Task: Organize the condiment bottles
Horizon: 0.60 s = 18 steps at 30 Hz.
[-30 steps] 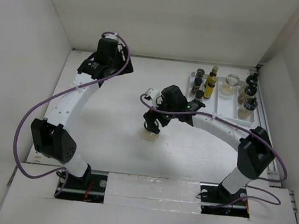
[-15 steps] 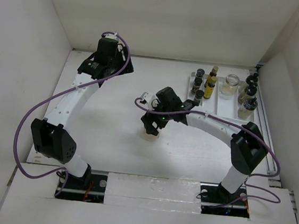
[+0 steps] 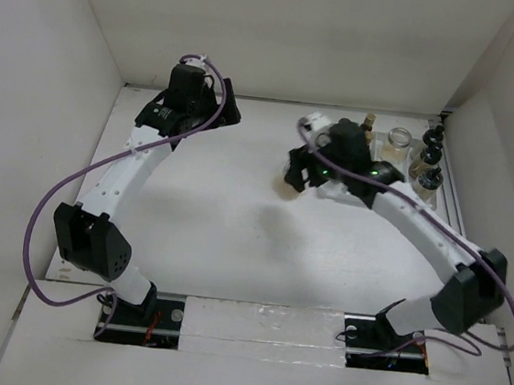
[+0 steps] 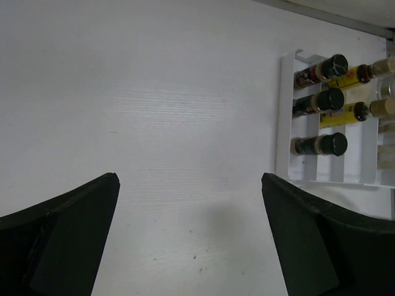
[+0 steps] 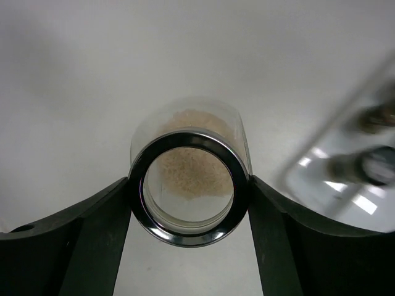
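Observation:
My right gripper [image 5: 188, 191] is shut on a wide clear silver-lidded jar [image 5: 185, 120] with tan powder in it, held off the table. From above, this gripper [image 3: 294, 176] hangs just left of the white tray [image 3: 404, 171], and the arm hides the tray's left part. In the tray stand another clear jar [image 3: 397, 145] and dark capped bottles [image 3: 431, 157]. The left wrist view shows black-capped spice jars [image 4: 321, 145] and amber yellow-labelled bottles [image 4: 345, 113] in the tray [image 4: 285, 123]. My left gripper [image 4: 189, 179] is open over bare table, at the back left [image 3: 227, 108].
White walls enclose the table on the left, back and right. The tray sits against the right wall at the back. Purple cables loop off both arms.
My right gripper has shut on the jar in the middle of the table, lifted it and carried it back and right towards the tray. The left gripper's jaws have opened wider.

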Each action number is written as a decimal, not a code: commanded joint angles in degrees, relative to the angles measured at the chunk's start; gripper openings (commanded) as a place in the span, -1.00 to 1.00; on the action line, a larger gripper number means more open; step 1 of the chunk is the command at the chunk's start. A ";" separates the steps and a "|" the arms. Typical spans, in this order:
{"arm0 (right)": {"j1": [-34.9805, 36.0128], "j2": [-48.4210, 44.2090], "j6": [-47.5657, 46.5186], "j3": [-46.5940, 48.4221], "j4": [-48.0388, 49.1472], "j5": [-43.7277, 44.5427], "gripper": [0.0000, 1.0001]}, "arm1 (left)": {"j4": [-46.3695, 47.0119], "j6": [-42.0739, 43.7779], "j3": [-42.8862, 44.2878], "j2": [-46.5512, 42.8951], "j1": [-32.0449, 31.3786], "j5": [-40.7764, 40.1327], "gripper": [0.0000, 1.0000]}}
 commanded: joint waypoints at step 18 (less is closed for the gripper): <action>-36.73 -6.36 13.15 -4.78 9.86 20.55 -0.03 | 4.57 7.68 2.55 2.76 -17.51 3.27 0.97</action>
